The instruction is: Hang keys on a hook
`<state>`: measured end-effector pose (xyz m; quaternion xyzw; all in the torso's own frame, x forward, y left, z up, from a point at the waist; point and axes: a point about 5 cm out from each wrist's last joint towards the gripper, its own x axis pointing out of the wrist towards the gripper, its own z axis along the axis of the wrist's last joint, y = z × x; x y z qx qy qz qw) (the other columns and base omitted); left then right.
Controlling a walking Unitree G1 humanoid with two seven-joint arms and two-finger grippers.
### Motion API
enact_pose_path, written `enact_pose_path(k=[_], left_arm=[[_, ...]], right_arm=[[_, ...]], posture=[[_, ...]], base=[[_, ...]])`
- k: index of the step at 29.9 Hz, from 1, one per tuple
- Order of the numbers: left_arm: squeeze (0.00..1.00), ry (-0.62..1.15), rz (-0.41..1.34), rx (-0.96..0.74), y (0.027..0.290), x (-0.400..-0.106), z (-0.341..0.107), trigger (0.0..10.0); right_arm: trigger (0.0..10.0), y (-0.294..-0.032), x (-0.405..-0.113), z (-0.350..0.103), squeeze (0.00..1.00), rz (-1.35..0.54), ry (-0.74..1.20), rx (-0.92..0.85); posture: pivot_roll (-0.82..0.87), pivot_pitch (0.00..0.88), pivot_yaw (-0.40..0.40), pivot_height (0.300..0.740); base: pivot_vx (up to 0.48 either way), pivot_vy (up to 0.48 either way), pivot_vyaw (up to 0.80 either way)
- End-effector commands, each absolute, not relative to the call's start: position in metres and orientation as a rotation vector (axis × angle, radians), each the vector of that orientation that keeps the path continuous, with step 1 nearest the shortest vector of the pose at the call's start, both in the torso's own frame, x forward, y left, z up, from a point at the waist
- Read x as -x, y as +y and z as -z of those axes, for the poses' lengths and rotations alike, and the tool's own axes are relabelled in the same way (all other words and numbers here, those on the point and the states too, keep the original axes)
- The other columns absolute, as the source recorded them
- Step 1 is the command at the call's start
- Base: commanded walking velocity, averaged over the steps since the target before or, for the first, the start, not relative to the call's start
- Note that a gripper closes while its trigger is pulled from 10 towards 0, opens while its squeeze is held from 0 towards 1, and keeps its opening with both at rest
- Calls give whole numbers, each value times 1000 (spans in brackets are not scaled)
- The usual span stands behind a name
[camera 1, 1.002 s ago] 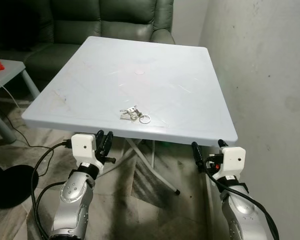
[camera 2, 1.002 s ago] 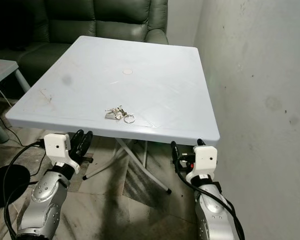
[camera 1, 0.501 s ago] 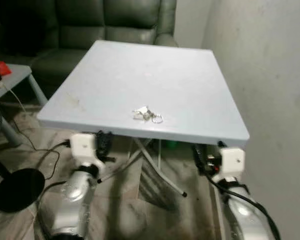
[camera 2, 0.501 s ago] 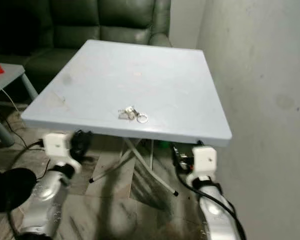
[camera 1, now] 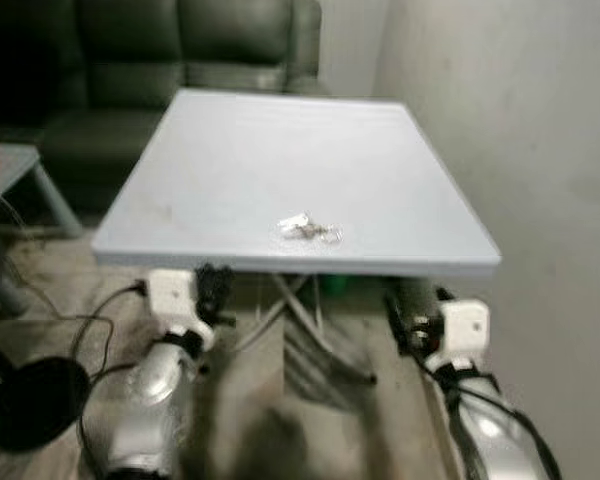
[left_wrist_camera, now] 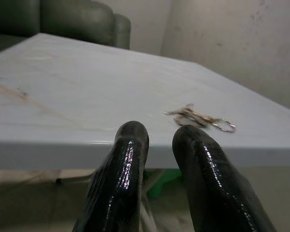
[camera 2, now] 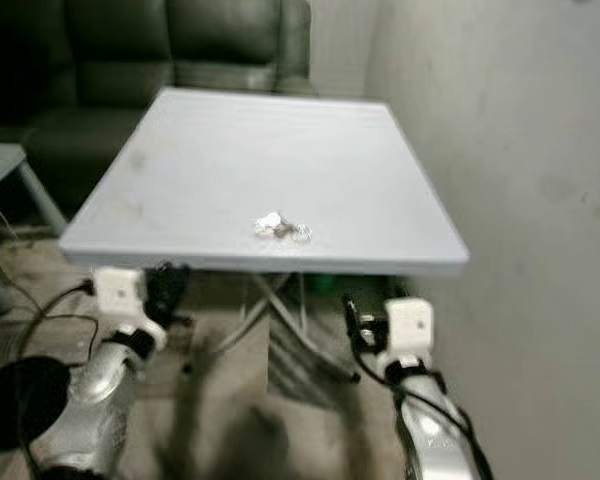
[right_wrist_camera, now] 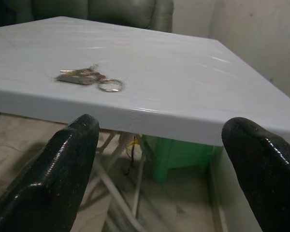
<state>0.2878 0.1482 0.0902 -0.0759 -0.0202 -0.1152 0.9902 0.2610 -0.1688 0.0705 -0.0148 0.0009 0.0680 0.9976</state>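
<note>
A small bunch of keys (camera 1: 307,229) with a metal ring lies near the front edge of the white folding table (camera 1: 280,150). The keys (right_wrist_camera: 89,77) lie flat, and the bunch of keys (left_wrist_camera: 199,117) is blurred in the left wrist view. My left gripper (camera 1: 215,285) is just in front of the table's front edge at the left, its fingers (left_wrist_camera: 130,164) nearly together with nothing between them. My right gripper (camera 1: 417,305) is just in front of the table near the front right corner, its fingers (right_wrist_camera: 67,159) spread wide and empty.
A dark green sofa (camera 1: 170,50) stands behind the table. A plain wall (camera 1: 520,120) runs close along the right. A black round stand base (camera 1: 30,400) and cables lie on the floor at left, beside a grey side table (camera 1: 10,165). The table's legs (camera 1: 310,330) cross underneath.
The whole picture has shifted and blurred, so the camera has moved; the table now looks a little farther off. The keys lie where they were and both arms hang as before.
</note>
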Motion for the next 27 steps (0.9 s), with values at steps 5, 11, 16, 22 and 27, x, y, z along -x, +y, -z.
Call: enact_pose_path(k=[5, 11, 16, 22, 27], left_arm=[[0, -44, 209, 131, 158, -288, -92, 10000], [0, -45, 211, 131, 157, -289, -92, 10000], [0, -41, 209, 131, 157, -290, -92, 10000], [0, -27, 196, 124, 156, -290, -90, 10000], [0, -26, 206, 130, 153, -289, -91, 10000]], right_arm=[[10000, -161, -265, -75, 0, -157, -17, 18], [10000, -160, -265, -75, 0, -162, -16, 15], [10000, -159, -265, -75, 0, -164, -14, 14], [10000, -158, -265, -74, 0, -169, -13, 14], [10000, -158, -265, -74, 0, -175, -10, 21]], posture=[[-38, 1, -56, 740], [-38, 0, -57, 740], [-39, 0, -56, 740], [-40, 1, -55, 740], [-40, 5, -57, 740]], base=[[0, 480, 0], [0, 480, 0], [0, 467, 0], [0, 41, 0], [0, 0, 0]])
